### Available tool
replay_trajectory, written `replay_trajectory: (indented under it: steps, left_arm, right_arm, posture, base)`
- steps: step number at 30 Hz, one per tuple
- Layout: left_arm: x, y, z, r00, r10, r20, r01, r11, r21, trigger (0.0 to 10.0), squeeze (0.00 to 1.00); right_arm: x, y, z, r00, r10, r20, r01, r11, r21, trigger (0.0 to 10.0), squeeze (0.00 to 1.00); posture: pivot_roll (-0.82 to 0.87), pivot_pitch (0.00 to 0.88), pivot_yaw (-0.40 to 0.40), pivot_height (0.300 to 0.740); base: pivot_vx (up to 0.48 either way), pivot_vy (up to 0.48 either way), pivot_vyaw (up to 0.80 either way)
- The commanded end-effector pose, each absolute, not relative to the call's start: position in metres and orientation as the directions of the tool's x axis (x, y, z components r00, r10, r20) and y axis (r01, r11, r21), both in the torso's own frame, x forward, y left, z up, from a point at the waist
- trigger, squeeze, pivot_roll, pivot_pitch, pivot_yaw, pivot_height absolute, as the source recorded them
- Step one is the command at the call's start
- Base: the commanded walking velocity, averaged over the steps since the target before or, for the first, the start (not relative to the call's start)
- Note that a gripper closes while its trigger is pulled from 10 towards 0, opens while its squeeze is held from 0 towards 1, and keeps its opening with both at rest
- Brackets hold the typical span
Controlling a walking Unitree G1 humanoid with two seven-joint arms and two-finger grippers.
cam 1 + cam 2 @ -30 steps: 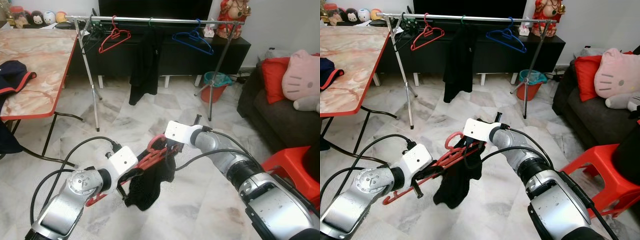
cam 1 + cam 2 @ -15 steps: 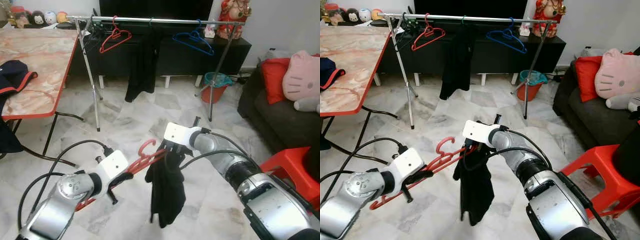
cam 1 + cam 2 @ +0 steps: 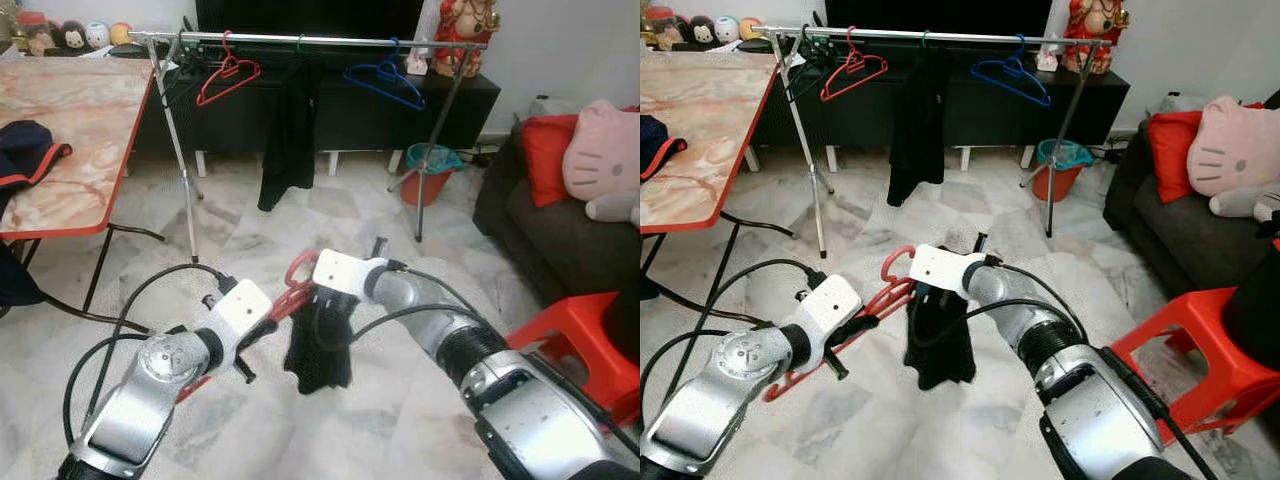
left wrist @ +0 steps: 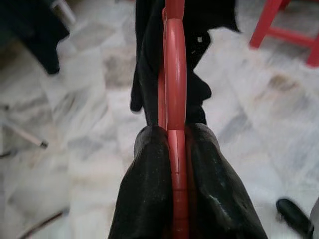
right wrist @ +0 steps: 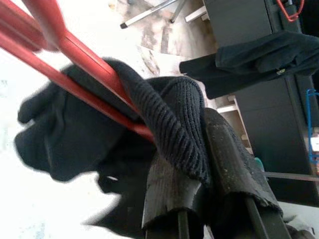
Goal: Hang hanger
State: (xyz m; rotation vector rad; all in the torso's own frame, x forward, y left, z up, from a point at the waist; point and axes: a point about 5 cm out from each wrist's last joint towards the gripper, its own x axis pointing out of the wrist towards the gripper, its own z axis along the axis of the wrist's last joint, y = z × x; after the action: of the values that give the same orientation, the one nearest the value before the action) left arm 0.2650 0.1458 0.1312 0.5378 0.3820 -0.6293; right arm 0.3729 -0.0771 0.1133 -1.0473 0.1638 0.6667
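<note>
A red hanger (image 3: 296, 274) is held low over the floor, with my left gripper (image 3: 262, 328) shut on its lower bar. In the left wrist view both fingers (image 4: 144, 199) clamp the red bar (image 4: 174, 99). A black knitted garment (image 3: 320, 345) drapes over the hanger and hangs bunched below it. My right gripper (image 3: 326, 300) is shut on the garment where it folds over the bar; the knit (image 5: 179, 124) sits between its fingers (image 5: 234, 164). At the back a clothes rail (image 3: 300, 41) carries a red hanger (image 3: 228, 78), a black garment (image 3: 292, 130) and a blue hanger (image 3: 385, 80).
A marble-topped table with a red edge (image 3: 70, 130) stands at the left with dark clothing on it. A dark sofa (image 3: 560, 220) with a pink plush and a red stool (image 3: 580, 340) are at the right. An orange bin (image 3: 432, 172) sits by the rack's right leg.
The garment, hanging long half a second ago, is now bunched up shorter under the hanger. My right gripper has shifted slightly left.
</note>
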Motion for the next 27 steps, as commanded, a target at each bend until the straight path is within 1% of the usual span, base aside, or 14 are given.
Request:
replay_trajectory:
  steps: [1, 6, 12, 15, 19, 20, 25, 27]
  left_arm:
    - [0.270, 0.152, 0.133, 0.781, -0.376, -0.499, 0.589, 0.709, 0.389, 10.0, 0.00]
    - [0.273, 0.157, 0.130, 0.796, -0.325, -0.510, 0.554, 0.730, 0.400, 10.0, 0.00]
    - [0.275, 0.157, 0.133, 0.812, -0.319, -0.489, 0.538, 0.735, 0.413, 10.0, 0.00]
    - [0.276, 0.150, 0.136, 0.807, -0.368, -0.462, 0.552, 0.747, 0.370, 10.0, 0.00]
    - [0.273, 0.143, 0.137, 0.788, -0.414, -0.455, 0.583, 0.740, 0.335, 10.0, 0.00]
    - [0.271, 0.140, 0.138, 0.775, -0.444, -0.449, 0.602, 0.735, 0.312, 10.0, 0.00]
    - [0.271, 0.141, 0.137, 0.775, -0.445, -0.449, 0.603, 0.733, 0.315, 10.0, 0.00]
    - [0.264, 0.142, 0.137, 0.731, -0.502, -0.462, 0.658, 0.696, 0.286, 10.0, 0.00]
  right_arm:
    - [0.374, -0.077, 0.116, 0.800, 0.431, -0.418, -0.573, 0.340, -0.746, 10.0, 0.00]
    - [0.374, -0.076, 0.117, 0.805, 0.423, -0.416, -0.568, 0.347, -0.746, 10.0, 0.00]
    - [0.374, -0.074, 0.116, 0.800, 0.431, -0.417, -0.573, 0.342, -0.745, 10.0, 0.00]
    - [0.372, -0.071, 0.116, 0.790, 0.449, -0.418, -0.582, 0.333, -0.742, 10.0, 0.00]
    - [0.371, -0.069, 0.116, 0.783, 0.461, -0.418, -0.588, 0.325, -0.741, 10.0, 0.00]
    - [0.371, -0.068, 0.116, 0.780, 0.467, -0.417, -0.590, 0.323, -0.740, 10.0, 0.00]
    - [0.370, -0.066, 0.116, 0.776, 0.473, -0.416, -0.591, 0.319, -0.740, 10.0, 0.00]
    - [0.371, -0.067, 0.117, 0.780, 0.470, -0.413, -0.587, 0.322, -0.743, 10.0, 0.00]
  posture:
    - [0.13, 0.005, -0.147, 0.740]
    - [0.13, 0.005, -0.147, 0.740]
    - [0.13, 0.005, -0.148, 0.740]
    - [0.13, 0.005, -0.149, 0.740]
    - [0.13, 0.005, -0.149, 0.740]
    - [0.13, 0.005, -0.149, 0.740]
    - [0.13, 0.004, -0.149, 0.740]
    - [0.13, 0.004, -0.149, 0.740]
  base:
    - [0.000, 0.000, 0.00]
    - [0.000, 0.000, 0.00]
    - [0.000, 0.000, 0.00]
    - [0.000, 0.000, 0.00]
    - [0.000, 0.000, 0.00]
    - [0.000, 0.000, 0.00]
    - [0.000, 0.000, 0.00]
    - [0.000, 0.000, 0.00]
